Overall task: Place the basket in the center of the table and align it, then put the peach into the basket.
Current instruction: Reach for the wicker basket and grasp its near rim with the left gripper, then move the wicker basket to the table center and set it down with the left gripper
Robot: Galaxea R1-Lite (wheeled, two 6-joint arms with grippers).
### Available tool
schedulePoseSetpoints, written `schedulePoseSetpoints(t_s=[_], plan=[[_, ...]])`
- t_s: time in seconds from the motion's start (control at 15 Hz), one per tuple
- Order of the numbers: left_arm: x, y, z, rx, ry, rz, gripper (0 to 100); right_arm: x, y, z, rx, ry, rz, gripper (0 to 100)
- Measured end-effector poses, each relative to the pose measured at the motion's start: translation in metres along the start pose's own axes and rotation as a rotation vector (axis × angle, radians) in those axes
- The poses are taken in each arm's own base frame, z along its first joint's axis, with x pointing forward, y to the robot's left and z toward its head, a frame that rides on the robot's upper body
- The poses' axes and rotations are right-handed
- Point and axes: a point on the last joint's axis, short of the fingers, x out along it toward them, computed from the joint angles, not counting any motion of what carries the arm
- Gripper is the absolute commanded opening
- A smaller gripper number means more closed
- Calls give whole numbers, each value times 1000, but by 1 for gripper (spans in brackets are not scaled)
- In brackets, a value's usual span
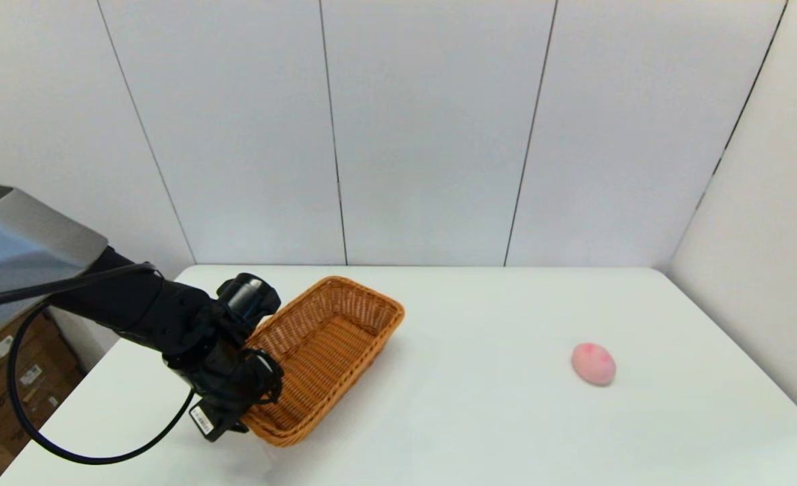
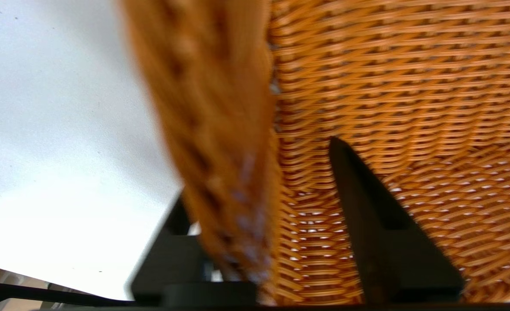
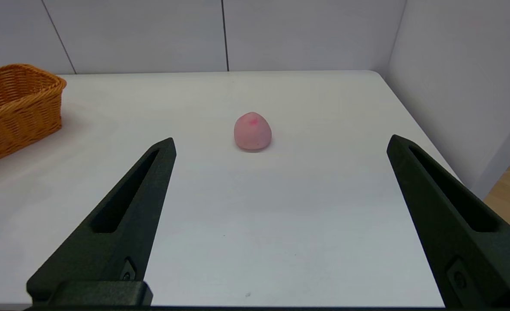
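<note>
Left gripper point(image 2: 255, 207) is closing on the near-left rim of the basket point(image 1: 324, 351), on the table's point(image 1: 479, 418) left side. Right gripper point(image 3: 280, 144) spread wide, raised, facing the peach point(image 1: 593, 363) at table right.

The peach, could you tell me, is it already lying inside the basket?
No, the peach lies on the bare table, well apart from the basket, whose rim the left gripper is just closing on.

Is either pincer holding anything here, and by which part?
The left pincer holds nothing yet; it is closing on the basket's near side wall and rim. The right pincer is open and empty; the peach lies apart.
</note>
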Motion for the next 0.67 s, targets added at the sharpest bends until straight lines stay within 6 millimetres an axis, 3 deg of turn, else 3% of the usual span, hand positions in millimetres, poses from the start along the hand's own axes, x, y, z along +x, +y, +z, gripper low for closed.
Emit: schedulePoseSetpoints(t_s=[0.47, 0.67], plan=[[-2, 0, 0, 3, -2, -7, 0, 0, 0, 0, 0, 0, 0, 100], [-24, 0, -4, 83, -13, -70, 0, 0, 0, 0, 0, 0, 0, 100]])
